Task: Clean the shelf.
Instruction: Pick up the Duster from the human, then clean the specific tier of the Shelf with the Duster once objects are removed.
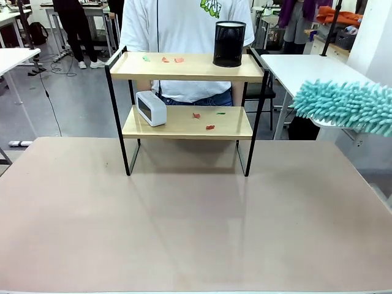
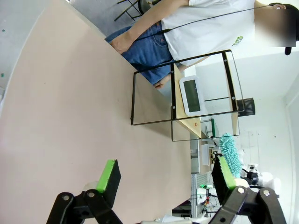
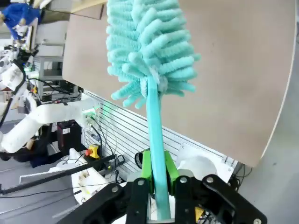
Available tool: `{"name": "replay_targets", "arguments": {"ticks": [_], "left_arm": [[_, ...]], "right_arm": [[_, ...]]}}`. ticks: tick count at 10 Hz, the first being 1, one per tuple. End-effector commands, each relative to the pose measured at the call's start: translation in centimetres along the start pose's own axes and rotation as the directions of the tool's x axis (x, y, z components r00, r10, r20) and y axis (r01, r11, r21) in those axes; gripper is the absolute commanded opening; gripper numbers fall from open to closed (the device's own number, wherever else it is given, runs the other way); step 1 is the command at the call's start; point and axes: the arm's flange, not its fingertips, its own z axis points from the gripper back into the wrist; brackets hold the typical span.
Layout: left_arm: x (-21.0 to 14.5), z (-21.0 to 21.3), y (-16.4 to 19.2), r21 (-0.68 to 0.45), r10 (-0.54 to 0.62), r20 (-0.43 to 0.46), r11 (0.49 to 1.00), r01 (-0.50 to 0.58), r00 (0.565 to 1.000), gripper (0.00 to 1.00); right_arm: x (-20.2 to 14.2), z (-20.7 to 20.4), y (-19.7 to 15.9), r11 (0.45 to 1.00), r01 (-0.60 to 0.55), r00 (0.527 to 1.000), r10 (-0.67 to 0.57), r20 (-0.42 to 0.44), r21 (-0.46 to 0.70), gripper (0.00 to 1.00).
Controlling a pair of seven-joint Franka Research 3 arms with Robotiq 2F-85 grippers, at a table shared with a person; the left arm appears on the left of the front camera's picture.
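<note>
Right gripper (image 3: 158, 182) pinches the teal duster (image 1: 348, 105) handle, left gripper (image 2: 166, 173) spread empty. Careless sweep across the shelf (image 1: 184, 68) could topple the mesh cup (image 1: 229, 44) or clock (image 1: 151, 108).

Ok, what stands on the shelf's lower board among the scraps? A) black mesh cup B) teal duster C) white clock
C: the white clock stands at the left end of the lower board of the shelf; the black mesh cup is on the top board, the teal duster in the right gripper.
</note>
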Motion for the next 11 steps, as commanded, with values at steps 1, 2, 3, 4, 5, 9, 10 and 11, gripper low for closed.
{"name": "replay_targets", "arguments": {"ticks": [1, 2, 3, 4, 5, 9, 10, 11], "left_arm": [[-0.04, -0.04, 0.03, -0.019, -0.025, 0.008, 0.999, 0.026, 1.000, 1.00], [-0.04, -0.04, 0.03, -0.019, -0.025, 0.008, 0.999, 0.026, 1.000, 1.00], [-0.04, -0.04, 0.03, -0.019, -0.025, 0.008, 0.999, 0.026, 1.000, 1.00], [-0.04, -0.04, 0.03, -0.019, -0.025, 0.008, 0.999, 0.026, 1.000, 1.00], [-0.04, -0.04, 0.03, -0.019, -0.025, 0.008, 0.999, 0.026, 1.000, 1.00], [-0.04, -0.04, 0.03, -0.019, -0.025, 0.008, 0.999, 0.026, 1.000, 1.00], [-0.04, -0.04, 0.03, -0.019, -0.025, 0.008, 0.999, 0.026, 1.000, 1.00], [-0.04, -0.04, 0.03, -0.019, -0.025, 0.008, 0.999, 0.026, 1.000, 1.00]], "right_arm": [[0.25, 0.82, 1.35, 0.999, -0.002, 0.998, 0.005, 0.068, -0.047, 0.00], [0.25, 0.82, 1.35, 0.999, -0.002, 0.998, 0.005, 0.068, -0.047, 0.00], [0.25, 0.82, 1.35, 0.999, -0.002, 0.998, 0.005, 0.068, -0.047, 0.00], [0.25, 0.82, 1.35, 0.999, -0.002, 0.998, 0.005, 0.068, -0.047, 0.00], [0.25, 0.82, 1.35, 0.999, -0.002, 0.998, 0.005, 0.068, -0.047, 0.00], [0.25, 0.82, 1.35, 0.999, -0.002, 0.998, 0.005, 0.068, -0.047, 0.00], [0.25, 0.82, 1.35, 0.999, -0.002, 0.998, 0.005, 0.068, -0.047, 0.00], [0.25, 0.82, 1.35, 0.999, -0.002, 0.998, 0.005, 0.068, -0.047, 0.00]]}}
